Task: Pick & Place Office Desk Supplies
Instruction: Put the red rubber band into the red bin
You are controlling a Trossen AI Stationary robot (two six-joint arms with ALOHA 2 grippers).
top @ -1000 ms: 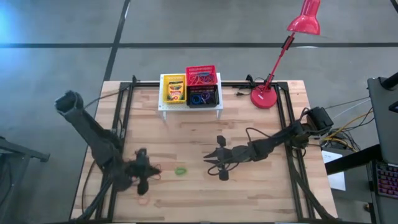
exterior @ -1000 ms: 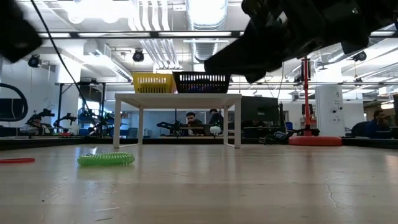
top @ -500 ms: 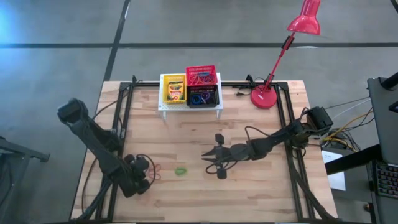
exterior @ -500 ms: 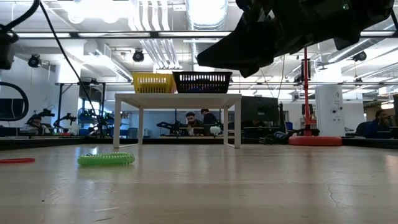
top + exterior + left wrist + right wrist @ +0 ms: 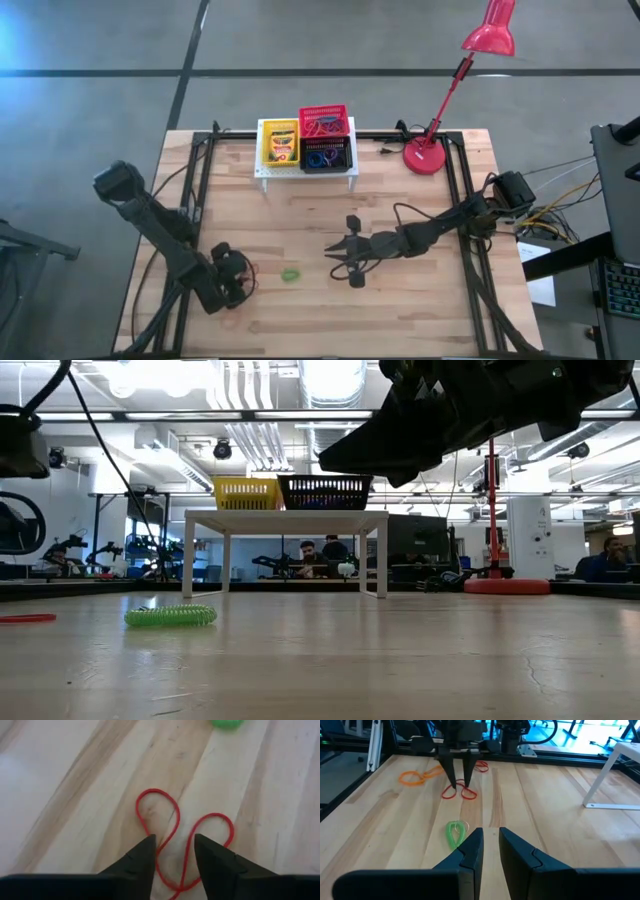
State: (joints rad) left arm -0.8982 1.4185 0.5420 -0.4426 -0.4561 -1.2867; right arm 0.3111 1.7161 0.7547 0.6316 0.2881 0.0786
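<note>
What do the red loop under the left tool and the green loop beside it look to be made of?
The red loop looks like thin rubbery elastic with a matte finish: it lies limp on the table in two soft curves. The green loop looks like a coiled, slightly glossy plastic or rubber band, ridged along its length; which of the two is unclear.

Pale wooden slatted table [image 5: 400,310], black-framed. Red desk lamp [image 5: 440,95] stood at its far right corner. White perforated metal stand [image 5: 306,173] sat mid-far edge.

Three baskets [image 5: 323,122], four loose loops [image 5: 459,793]
</note>
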